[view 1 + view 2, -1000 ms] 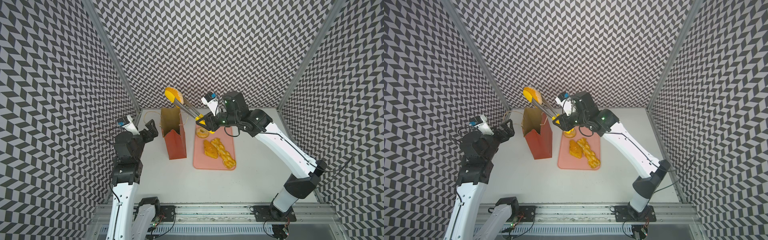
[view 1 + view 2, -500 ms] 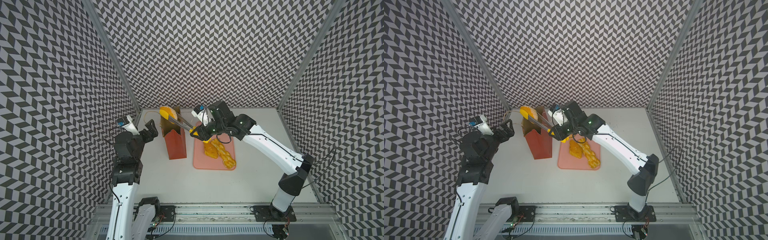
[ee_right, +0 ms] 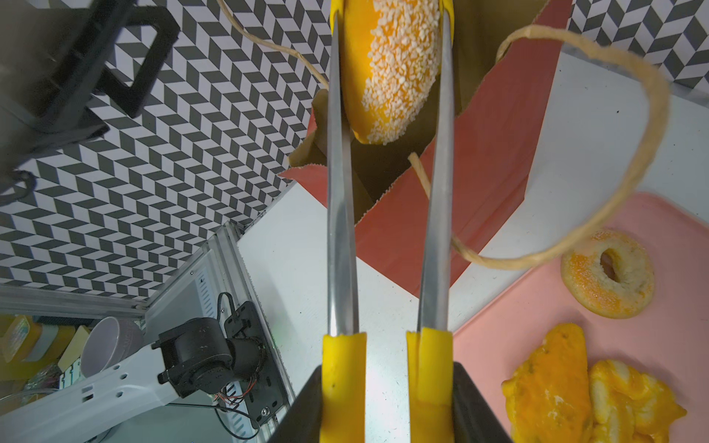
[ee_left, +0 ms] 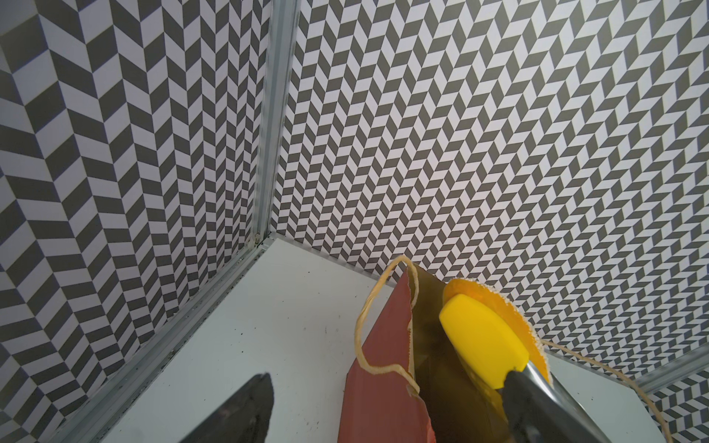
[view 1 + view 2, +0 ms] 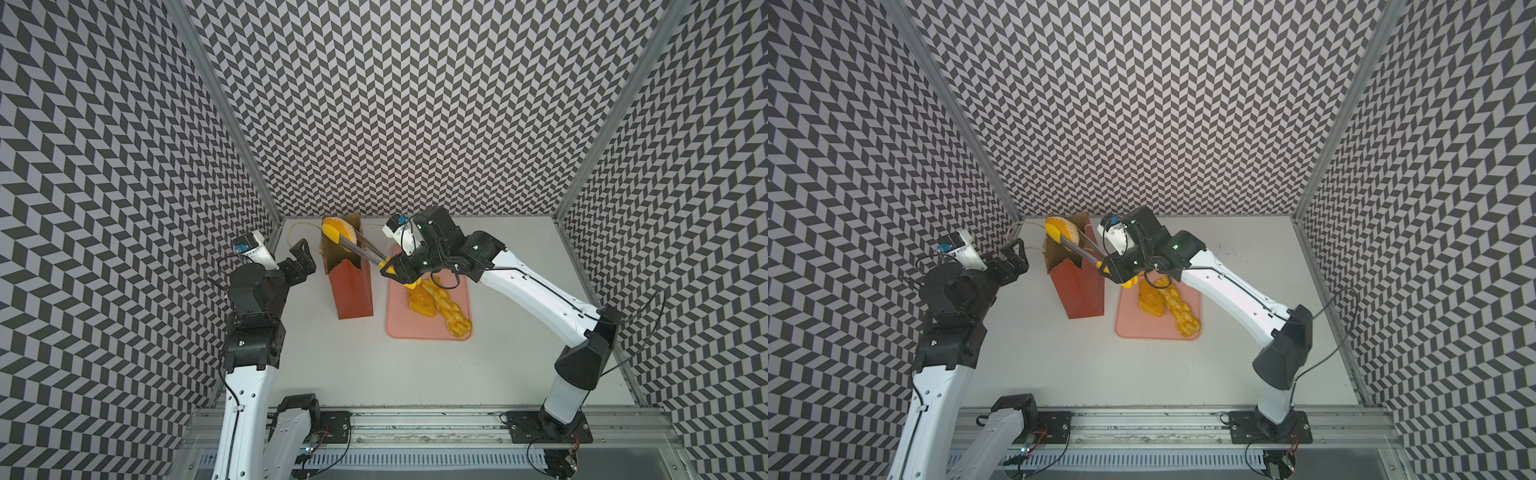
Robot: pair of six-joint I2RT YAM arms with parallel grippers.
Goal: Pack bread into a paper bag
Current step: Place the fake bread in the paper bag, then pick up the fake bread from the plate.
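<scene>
We see a white table carrying the paper bag, upright toward ten o'clock (mouth open), and, just beside it at its three o'clock, a flat pink tray.

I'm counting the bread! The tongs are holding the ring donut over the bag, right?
Not the donut: it lies on the tray. The tongs are holding the sugared bun over the bag, as the right wrist view shows.
</scene>
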